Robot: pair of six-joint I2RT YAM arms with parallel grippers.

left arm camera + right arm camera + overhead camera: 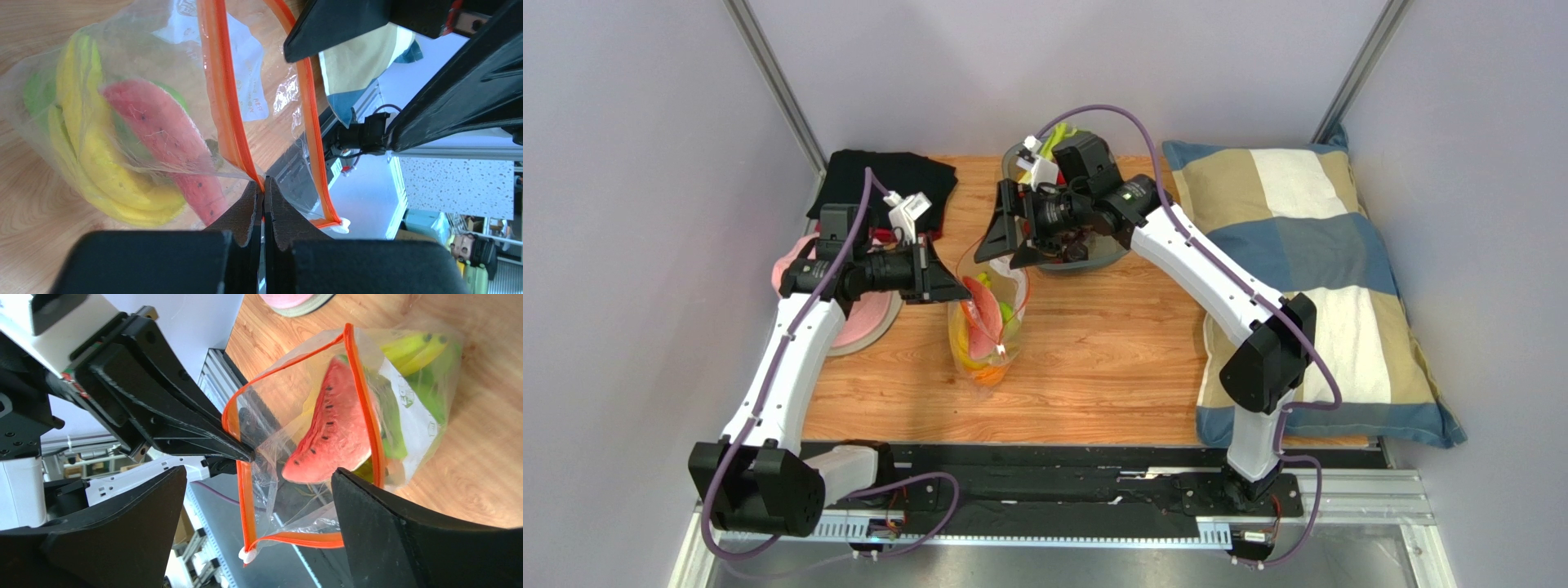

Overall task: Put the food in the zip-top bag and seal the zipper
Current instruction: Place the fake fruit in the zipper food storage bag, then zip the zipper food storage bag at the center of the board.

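Bag's mid-tabletop (1112,355), between the two arms. My left fingers (255,208) are pressed together on the zip-top bag (141,73), pinching its rim right where the zipper (222,104) runs. The right fingers (356,496) are spread wide with nothing in them, hanging over the open mouth.

This film looks thin, crinkly and floppy. It'll slump and slip if I take it anywhere but the strip. I reckon the orange-red strip is the stiffest part, so that's my hold, and the white slider tab (245,554) is what I'd pull to close. The fruits look light and matte.

The top view gives me a mostly red and yellow jumble inside the bag. The wrist cameras sort it out: a watermelon slice (331,435) and a banana (92,153), with green pieces behind them. The right wrist shows the zipper gaping in a loop. The left wrist shows the pinch itself. Only the top view shows the grey tray (1109,260), and my right arm hides part of what's in it.
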